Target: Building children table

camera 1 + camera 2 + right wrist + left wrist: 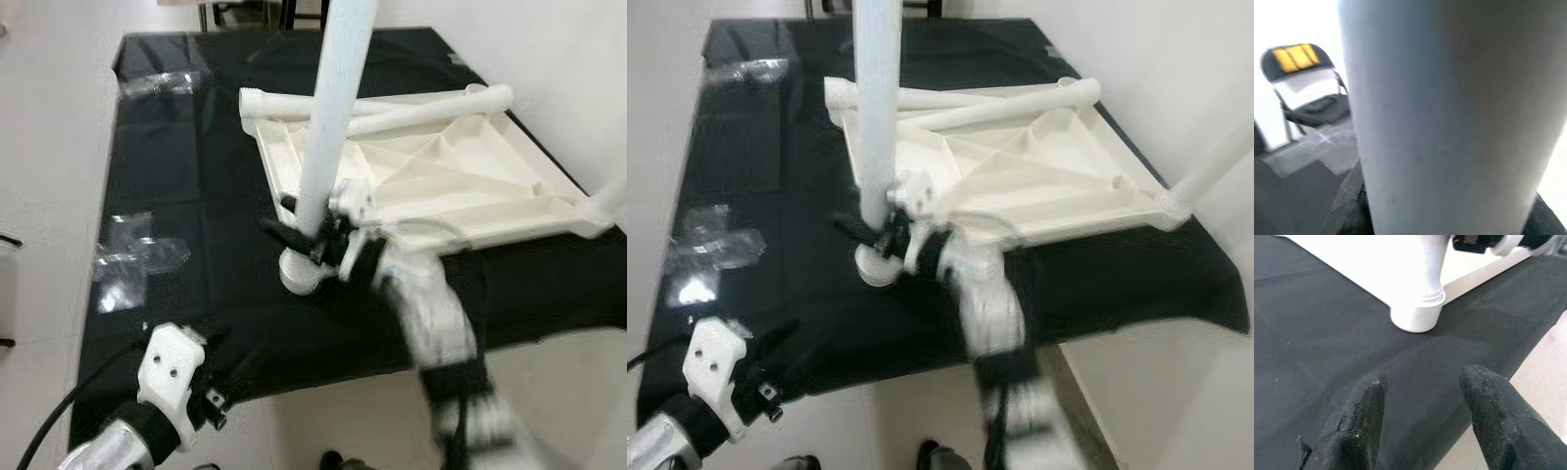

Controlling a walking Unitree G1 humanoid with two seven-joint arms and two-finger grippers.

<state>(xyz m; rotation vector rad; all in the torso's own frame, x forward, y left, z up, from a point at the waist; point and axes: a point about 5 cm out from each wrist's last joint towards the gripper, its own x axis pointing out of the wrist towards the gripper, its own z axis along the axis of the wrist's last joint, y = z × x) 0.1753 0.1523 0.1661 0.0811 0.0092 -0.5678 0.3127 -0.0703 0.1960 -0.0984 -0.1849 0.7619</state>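
Left end effector (1422, 421) gapes low; right end effector (304, 230) grips upright leg (333, 117).

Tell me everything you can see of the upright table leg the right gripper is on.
The table leg is a smooth white tube, plastic by its look, standing nearly upright at the near corner of the upturned white tabletop. Its lower end sits in the tabletop's round corner socket. The right gripper is closed around it just above that socket. Its top runs out of frame.
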